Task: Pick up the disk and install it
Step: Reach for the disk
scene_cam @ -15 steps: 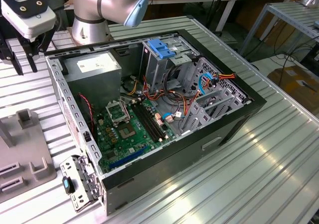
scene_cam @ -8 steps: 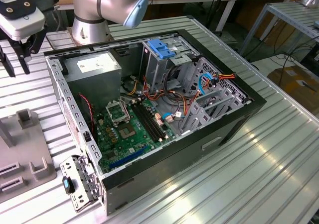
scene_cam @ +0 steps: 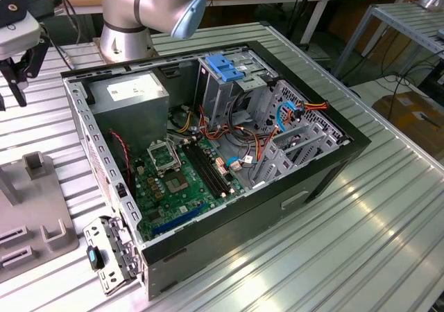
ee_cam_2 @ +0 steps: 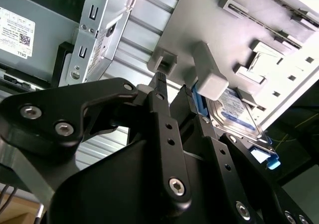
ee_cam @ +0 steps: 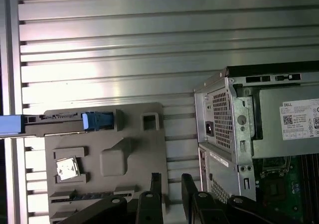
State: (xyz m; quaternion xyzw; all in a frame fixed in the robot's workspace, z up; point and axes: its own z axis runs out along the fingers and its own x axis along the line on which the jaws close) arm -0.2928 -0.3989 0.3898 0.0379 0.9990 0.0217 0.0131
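Note:
The disk (ee_cam: 56, 125) stands on its edge in a slot of the grey fixture plate (ee_cam: 107, 159), with blue rails along its ends. In the second wrist view the disk (ee_cam_2: 235, 110) shows its grey labelled face and blue rail behind a grey block of the fixture (ee_cam_2: 209, 79). My gripper (ee_cam: 171, 178) hovers above the fixture, off to one side of the disk and not touching it. Its black fingers (ee_cam_2: 160, 92) are open with nothing between them. In the exterior view the gripper (scene_cam: 12, 76) hangs at the far left, above the table.
The open computer case (scene_cam: 229, 152) lies on the ribbed aluminium table (scene_cam: 361, 236), with a motherboard, cables and a grey drive cage with a blue latch (scene_cam: 225, 66) inside. The arm's base (scene_cam: 128, 35) stands behind the case. The case's corner (ee_cam: 224, 129) sits beside the fixture.

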